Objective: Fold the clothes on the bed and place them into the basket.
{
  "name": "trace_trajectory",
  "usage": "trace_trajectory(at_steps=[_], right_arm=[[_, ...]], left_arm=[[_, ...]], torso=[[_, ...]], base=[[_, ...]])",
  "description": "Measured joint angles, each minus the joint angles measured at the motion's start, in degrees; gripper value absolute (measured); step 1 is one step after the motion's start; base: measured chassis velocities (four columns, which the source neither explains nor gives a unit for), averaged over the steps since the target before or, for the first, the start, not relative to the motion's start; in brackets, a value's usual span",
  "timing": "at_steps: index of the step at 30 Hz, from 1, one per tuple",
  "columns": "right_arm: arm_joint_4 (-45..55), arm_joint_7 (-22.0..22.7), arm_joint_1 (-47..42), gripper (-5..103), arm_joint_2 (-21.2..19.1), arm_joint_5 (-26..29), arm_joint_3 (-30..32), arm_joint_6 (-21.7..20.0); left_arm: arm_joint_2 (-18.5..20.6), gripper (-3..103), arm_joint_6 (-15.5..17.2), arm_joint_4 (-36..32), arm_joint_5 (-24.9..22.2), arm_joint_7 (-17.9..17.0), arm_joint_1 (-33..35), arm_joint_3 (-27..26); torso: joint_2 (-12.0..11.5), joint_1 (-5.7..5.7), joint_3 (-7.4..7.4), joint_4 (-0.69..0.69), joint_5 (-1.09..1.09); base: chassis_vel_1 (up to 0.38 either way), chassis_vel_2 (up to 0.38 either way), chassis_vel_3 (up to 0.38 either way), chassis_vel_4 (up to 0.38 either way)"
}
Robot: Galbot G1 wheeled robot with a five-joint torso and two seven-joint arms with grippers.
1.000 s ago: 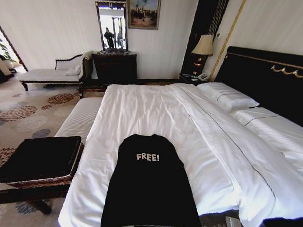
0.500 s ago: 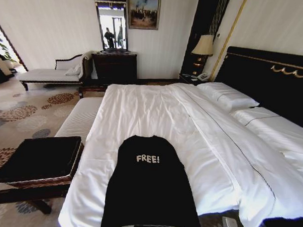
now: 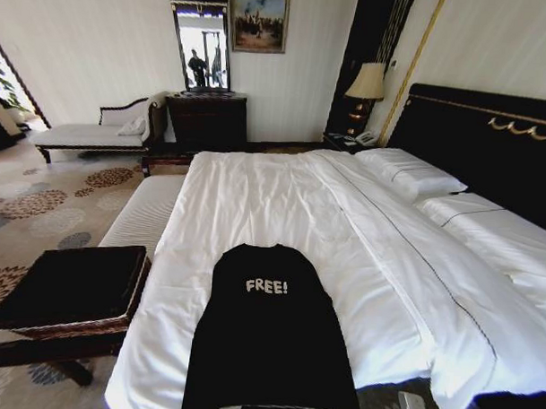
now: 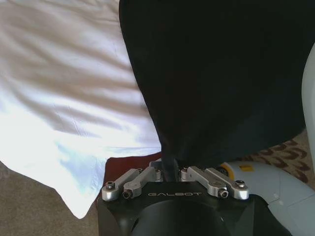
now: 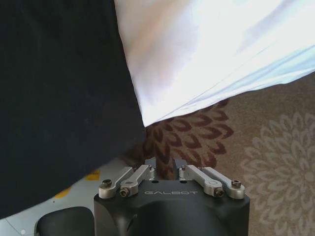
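Note:
The clothes are one black T-shirt (image 3: 268, 339) with white "FREE!" lettering. It lies flat on the bed (image 3: 282, 196), narrowed to a long strip that reaches the near edge. In the left wrist view my left gripper (image 4: 170, 169) is opening on the hem of the T-shirt (image 4: 221, 73), just off the edge of the white duvet (image 4: 64, 88). My right gripper (image 5: 165, 164) hangs over the patterned carpet, slightly open with nothing between its fingertips. The T-shirt (image 5: 59, 88) lies just beside it. The basket (image 3: 80, 325) stands on a dark bench left of the bed.
A striped white bench (image 3: 143, 213) stands along the bed's left side beyond the basket. Pillows (image 3: 409, 173) and the black headboard (image 3: 490, 140) are at the right. A chaise longue (image 3: 87, 135) and a dark dresser (image 3: 207, 121) line the far wall. Patterned carpet (image 3: 40, 205) lies open at the left.

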Motion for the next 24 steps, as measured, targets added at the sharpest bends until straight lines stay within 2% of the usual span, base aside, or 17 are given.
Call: trace_trajectory(at_steps=[1, 3, 4, 5, 7, 8, 9, 11, 12, 15, 16, 17, 18, 19, 20, 21, 24], right_arm=[[0.6, 0.0, 0.0, 19, 0.1, -0.4, 0.6, 0.0], [1.1, 0.0, 0.1, 24, 0.5, -0.5, 1.2, 0.0], [1.6, 0.0, 0.3, 30, 0.9, -0.5, 1.7, 0.0], [2.0, 0.2, 0.5, 30, 1.2, -0.6, 2.1, 0.0], [2.7, 0.4, 0.5, 41, 1.9, -1.2, 2.9, 0.1], [2.7, 0.4, 0.5, 41, 1.9, -1.2, 2.9, 0.1], [3.1, 0.5, 0.6, 47, 2.2, -1.6, 3.3, 0.1], [3.4, 0.2, 1.3, 58, 2.8, -3.1, 4.3, 0.4], [3.4, 0.2, 1.3, 58, 2.8, -3.1, 4.3, 0.4], [3.4, -3.4, 4.8, 74, 3.5, -4.9, 5.7, 6.3], [3.4, -3.4, 4.8, 74, 3.5, -4.9, 5.7, 6.3], [3.4, -4.5, 6.5, 80, 3.6, -4.0, 6.1, 8.0], [3.4, -5.2, 8.7, 80, 3.6, -2.3, 6.4, 9.4], [3.2, -5.9, 10.6, 85, 3.5, -1.1, 6.4, 10.5], [2.8, -6.6, 12.4, 90, 3.4, -0.1, 6.3, 11.6], [2.8, -6.6, 12.4, 90, 3.4, -0.1, 6.3, 11.6], [0.7, -9.6, 19.3, 100, 3.6, 3.3, 4.6, 14.2]], left_arm=[[-0.2, 23, -0.3, -0.3, 0.2, 0.0, 0.2, -0.2], [-0.3, 23, -0.5, -0.5, 0.4, 0.0, 0.3, -0.4], [-0.5, 29, -0.8, -0.6, 0.6, 0.0, 0.4, -0.5], [-0.6, 35, -1.0, -0.7, 0.9, 0.0, 0.4, -0.6], [-1.1, 46, -1.7, -0.7, 1.9, 0.0, 0.4, -0.7], [-1.1, 46, -1.7, -0.7, 1.9, 0.0, 0.4, -0.7], [-1.4, 46, -2.3, -0.7, 2.3, 0.0, 0.4, -0.9], [-2.3, 57, -3.2, -0.8, 2.4, -0.1, -0.1, -1.5], [-2.3, 57, -3.2, -0.8, 2.4, -0.1, -0.1, -1.5], [-4.5, 73, -4.3, -1.8, 1.7, -0.3, -2.8, -2.9], [-4.5, 73, -4.3, -1.8, 1.7, -0.3, -2.8, -2.9], [-5.4, 78, -4.5, -2.3, 1.3, -0.3, -4.1, -3.5], [-6.3, 84, -4.5, -2.7, 0.6, -0.3, -5.9, -4.2], [-7.0, 84, -4.6, -2.8, -0.1, 0.0, -7.4, -4.6], [-7.7, 89, -4.6, -2.7, -1.1, 0.3, -9.7, -4.9], [-7.7, 89, -4.6, -2.7, -1.1, 0.3, -9.7, -4.9], [-9.9, 99, -4.1, -0.7, -2.4, 0.5, -17.9, -4.9]], torso=[[0.0, 0.0, 0.0, 0.0, -0.01], [0.0, 0.0, 0.0, 0.0, -0.01], [0.0, 0.0, 0.0, 0.0, -0.01], [0.0, 0.0, 0.0, 0.0, -0.01], [0.0, 0.0, 0.0, 0.01, -0.01], [0.0, 0.0, 0.0, 0.01, -0.01], [0.0, 0.0, 0.0, 0.0, -0.01], [0.0, 0.0, 0.0, 0.0, -0.01], [0.0, 0.0, 0.0, 0.0, -0.01], [0.0, 0.0, 0.0, -0.01, 0.01], [0.0, 0.0, 0.0, -0.01, 0.01], [0.0, 0.0, 0.0, 0.01, 0.0], [0.0, 0.0, 0.0, 0.01, 0.0], [0.0, 0.01, 0.01, 0.01, 0.01], [0.0, 0.01, 0.01, 0.03, 0.01], [0.0, 0.01, 0.01, 0.03, 0.01], [0.0, 0.01, 0.0, -0.01, -0.02]], base=[[0.0, 0.0, 0.0, 0.0], [0.0, 0.0, 0.0, 0.0], [0.0, 0.0, 0.0, 0.0], [0.0, 0.0, 0.0, 0.0], [0.0, 0.0, 0.0, 0.0], [0.0, 0.0, 0.0, 0.0], [0.0, 0.0, 0.0, 0.0], [0.0, 0.0, 0.0, 0.0], [0.0, 0.0, 0.0, 0.0], [0.0, 0.0, 0.0, 0.0], [0.0, 0.0, 0.0, 0.0], [0.0, 0.0, 0.0, 0.0], [0.0, 0.0, 0.0, 0.0], [0.0, 0.0, 0.0, 0.0], [0.0, 0.0, 0.0, 0.0], [0.0, 0.0, 0.0, 0.0], [0.0, 0.0, 0.0, 0.0]])
